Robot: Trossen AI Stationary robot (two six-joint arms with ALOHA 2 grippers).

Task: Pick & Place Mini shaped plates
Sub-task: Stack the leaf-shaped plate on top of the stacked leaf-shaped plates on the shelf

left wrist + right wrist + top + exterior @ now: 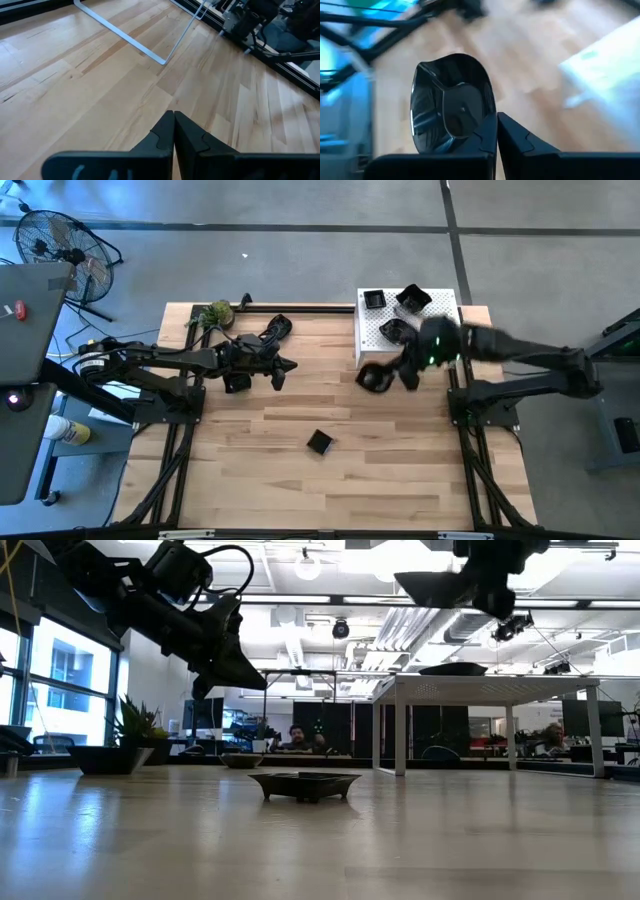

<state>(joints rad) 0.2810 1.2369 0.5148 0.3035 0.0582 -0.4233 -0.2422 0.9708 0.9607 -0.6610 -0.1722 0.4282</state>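
Note:
My right gripper (392, 376) hangs above the table's far right part, beside the white perforated stand (440, 308), and is shut on a glossy black mini shaped plate (451, 102). That plate shows high above the table in the low view (437, 585). Another plate (319, 442) rests on its base mid-table (305, 783). Three more lie on the stand (373, 300) (412, 298) (395, 330). My left gripper (287, 366) is shut on nothing, above the table left of centre (174, 127). My right gripper pinches the plate's rim (485, 126) between its two fingers, which look shut together on the thin edge. The fingers slant down from the table's right side. The plate is lifted clear of the table, its hollow side facing the wrist camera.
A green leafy ball (215, 313) sits at the far left edge. Dark plates (237, 383) lie near my left arm (275, 330). A black rail (300, 308) runs along the far edge. Bare wood lies across the near half of the table (380, 480).

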